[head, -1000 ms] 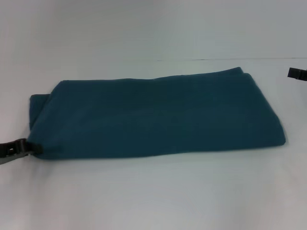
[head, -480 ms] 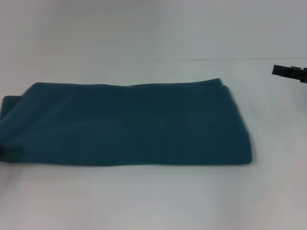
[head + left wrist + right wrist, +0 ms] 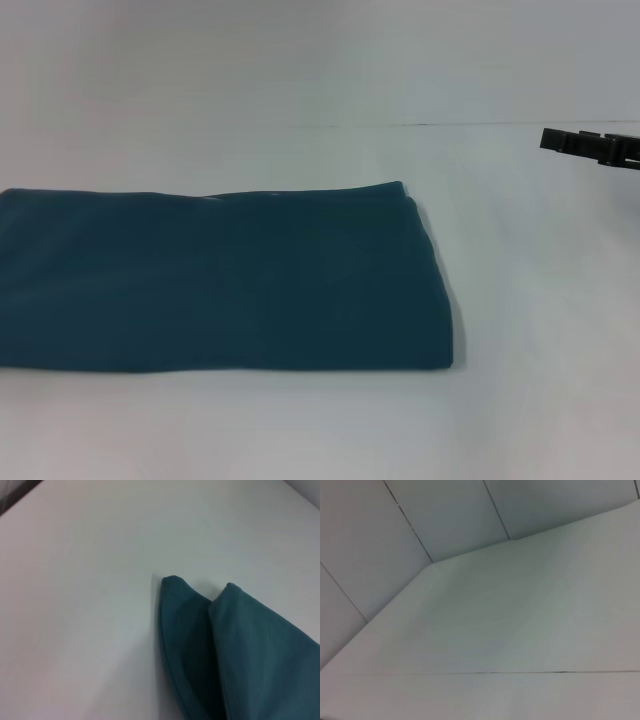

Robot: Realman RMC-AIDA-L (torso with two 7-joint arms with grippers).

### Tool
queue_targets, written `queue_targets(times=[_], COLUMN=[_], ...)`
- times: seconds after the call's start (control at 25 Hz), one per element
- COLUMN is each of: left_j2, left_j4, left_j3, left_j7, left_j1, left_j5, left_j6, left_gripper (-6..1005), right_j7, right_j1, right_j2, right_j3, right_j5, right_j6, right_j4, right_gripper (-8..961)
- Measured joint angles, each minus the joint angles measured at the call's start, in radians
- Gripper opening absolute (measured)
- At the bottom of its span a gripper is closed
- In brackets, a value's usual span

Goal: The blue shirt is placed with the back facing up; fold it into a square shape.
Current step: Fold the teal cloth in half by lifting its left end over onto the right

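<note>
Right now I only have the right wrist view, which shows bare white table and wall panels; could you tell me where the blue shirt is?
Observer: In the head view the blue shirt lies folded into a long band on the robot's left side of the table, running off the picture's left edge.
Operator: Is my right end effector touching it?
Observer: No, the right end effector is at the far right, well apart from it.
Operator: And the left one?
Observer: No view shows it; the left wrist view shows two layered shirt corners.
</note>
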Motion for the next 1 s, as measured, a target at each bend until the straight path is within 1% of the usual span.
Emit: queue_targets(times=[0.24, 0.32, 0.4, 0.48, 0.56, 0.72, 0.84, 0.92, 1.0], left_j2=[0.0, 0.0, 0.001, -0.004, -0.017, -0.062, -0.098, -0.131, -0.147], left_j4=[0.002, -0.001, -0.006, -0.011, -0.013, -0.051, -0.124, -0.186, -0.289], left_j3=[-0.002, -0.002, 0.006, 0.025, 0.054, 0.173, 0.244, 0.268, 0.285], left_j7=[0.001, 0.011, 0.037, 0.059, 0.065, 0.087, 0.124, 0.168, 0.225], left_j1=[-0.001, -0.014, -0.032, -0.056, -0.092, -0.189, -0.282, -0.339, -0.393], left_j5=[-0.003, -0.029, -0.087, -0.154, -0.203, -0.305, -0.34, -0.347, -0.375], left_j6=[0.011, 0.05, 0.118, 0.19, 0.232, 0.242, 0.212, 0.182, 0.131], left_gripper=[49, 56, 63, 71, 78, 92, 103, 110, 117], right_j7=[-0.002, -0.005, -0.007, -0.012, -0.018, -0.028, -0.041, -0.048, -0.056], right_j1=[0.001, 0.0, -0.004, -0.01, -0.016, -0.032, -0.042, -0.047, -0.053], right_j2=[0.0, 0.0, 0.0, 0.0, 0.0, 0.0, -0.004, -0.007, -0.011], right_j3=[0.0, -0.001, -0.002, -0.001, -0.001, 0.0, 0.0, 0.0, 0.0], right_j5=[0.0, 0.0, 0.0, 0.0, 0.0, -0.003, -0.003, -0.003, -0.003], right_j6=[0.0, -0.001, -0.001, -0.001, -0.001, -0.004, -0.011, -0.012, -0.013], right_j4=[0.0, 0.001, 0.001, 0.001, 0.001, 0.002, 0.001, 0.001, 0.0], right_gripper=[784, 784, 784, 784, 783, 783, 783, 783, 783])
